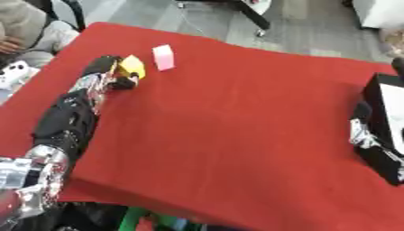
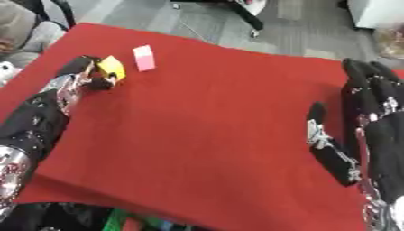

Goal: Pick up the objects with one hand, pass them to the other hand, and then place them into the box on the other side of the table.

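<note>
- We see the left hand (image 1: 110, 67) at the far left part of the table (image 1: 236, 135), with its fingers curled around a yellow block (image 1: 131, 66); the block is tilted and held just above or on the red cloth, we cannot tell which.
- The left arm (image 1: 67, 119) comes in from the lower left corner and lies stretched over the red cloth toward this hand; it is black with silver joints.
- Just beside the yellow block, a little farther away and to the right of it, a pink block (image 1: 163, 57) stands on the table, not touching the hand.
- The right hand (image 2: 371, 117) shows at the right edge of the right eye view, with its fingers straight and pointing up and the thumb apart from them; it holds nothing.
- In the left eye view we see at the right edge a black shape with a white inner side (image 1: 387, 122); we cannot tell if it is the box or a part of the right hand.
- The middle of the table between the two hands is covered only by the red cloth.
- Beyond the table we see a grey floor (image 1: 315, 27).
</note>
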Tool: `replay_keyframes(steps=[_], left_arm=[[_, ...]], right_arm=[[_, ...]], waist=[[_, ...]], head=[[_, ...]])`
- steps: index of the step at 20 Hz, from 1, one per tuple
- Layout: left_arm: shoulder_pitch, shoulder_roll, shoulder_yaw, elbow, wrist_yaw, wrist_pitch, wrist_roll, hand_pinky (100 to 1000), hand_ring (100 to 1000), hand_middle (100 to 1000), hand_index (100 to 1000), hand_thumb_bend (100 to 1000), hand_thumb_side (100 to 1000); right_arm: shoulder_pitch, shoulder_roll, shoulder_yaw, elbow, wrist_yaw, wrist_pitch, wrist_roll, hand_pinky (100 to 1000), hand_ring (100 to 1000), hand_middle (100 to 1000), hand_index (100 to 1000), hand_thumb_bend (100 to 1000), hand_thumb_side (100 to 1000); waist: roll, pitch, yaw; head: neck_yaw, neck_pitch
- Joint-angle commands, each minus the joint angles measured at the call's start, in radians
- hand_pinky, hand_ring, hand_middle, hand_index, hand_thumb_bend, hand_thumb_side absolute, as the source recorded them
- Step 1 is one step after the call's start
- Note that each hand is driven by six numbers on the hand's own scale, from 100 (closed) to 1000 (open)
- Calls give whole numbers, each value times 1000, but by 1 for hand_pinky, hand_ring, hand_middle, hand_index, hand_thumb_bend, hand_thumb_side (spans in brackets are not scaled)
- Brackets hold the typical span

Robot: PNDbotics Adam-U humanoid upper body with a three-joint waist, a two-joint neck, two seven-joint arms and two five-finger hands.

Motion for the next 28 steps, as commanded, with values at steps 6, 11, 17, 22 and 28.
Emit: replay_keyframes(steps=[6, 11, 17, 22, 28], left_arm=[[-3, 13, 18, -76, 122, -75, 67, 651, 445, 421, 604, 100, 250], [7, 37, 9, -192, 222, -198, -36, 658, 442, 413, 600, 100, 258], [33, 54, -30, -386, 395, -367, -227, 664, 441, 411, 600, 100, 271], [71, 32, -98, -515, 639, -446, -401, 661, 434, 405, 595, 100, 281], [125, -33, -199, -621, 945, -420, -635, 650, 426, 399, 585, 100, 338]], right_arm=[[-7, -6, -6, -21, -5, -1, -8, 797, 872, 822, 953, 100, 407], [-10, -8, -8, -21, -4, -10, -9, 799, 869, 823, 952, 100, 404], [-29, -8, -6, -21, -6, -57, -12, 804, 864, 825, 950, 110, 398], [-59, -7, 3, -21, -15, -123, -16, 811, 853, 836, 947, 156, 387], [-122, -11, 9, -21, -17, -208, 27, 820, 844, 852, 946, 339, 393]], waist=[[-2, -10, 6], [0, -12, 6], [1, -13, 8], [2, -10, 8], [1, -8, 7]], head=[[2, -3], [-8, -3], [-49, -3], [-104, -3], [-150, -3]])
